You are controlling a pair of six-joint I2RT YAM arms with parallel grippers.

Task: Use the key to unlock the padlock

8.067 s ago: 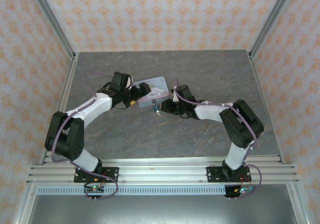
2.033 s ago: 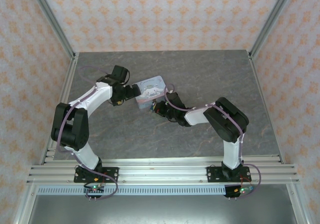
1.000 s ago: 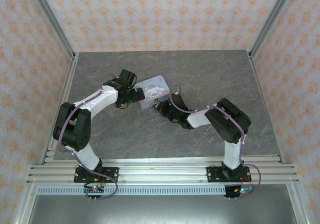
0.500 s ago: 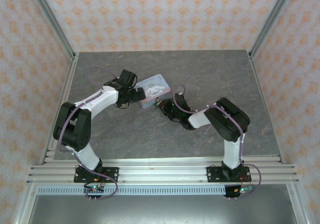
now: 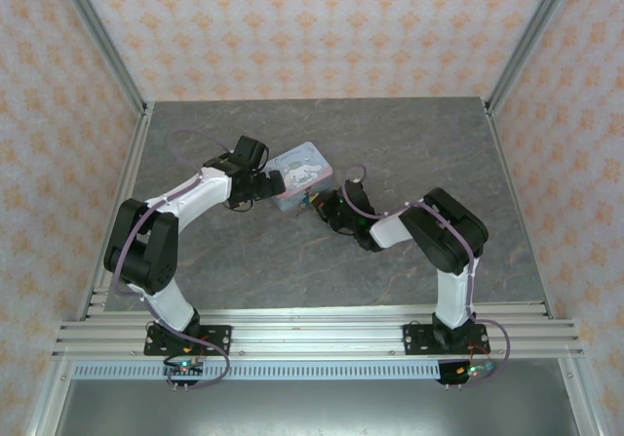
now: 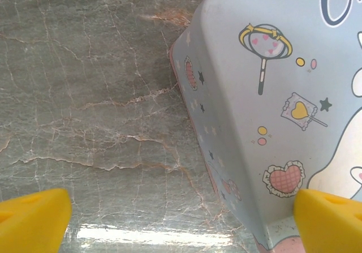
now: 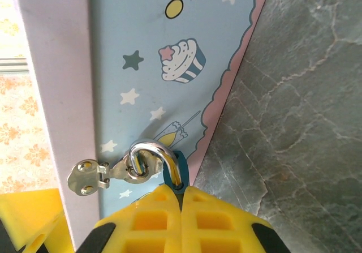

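The teal padlock (image 7: 180, 175) hangs by its silver shackle (image 7: 151, 150) from the metal hasp (image 7: 89, 177) of the pale blue cartoon tin (image 7: 147, 55). My right gripper (image 7: 182, 193) is shut on the padlock body, and only the top of the body shows above the yellow fingers. In the top view this gripper (image 5: 318, 203) sits at the tin's (image 5: 304, 166) near edge. My left gripper (image 6: 181, 226) stands wide open at the tin's (image 6: 271, 94) left corner, with its left fingertip (image 6: 31, 222) over bare table. The key is hidden.
The tin lies tilted on the grey marble table (image 5: 409, 143) a little left of centre. Aluminium posts and patterned walls close in the left, right and back sides. A metal rail (image 5: 312, 334) runs along the near edge.
My right gripper has moved slightly up and to the right with the padlock, and the tin has turned a little with it. The left arm has shifted a little and come lower.
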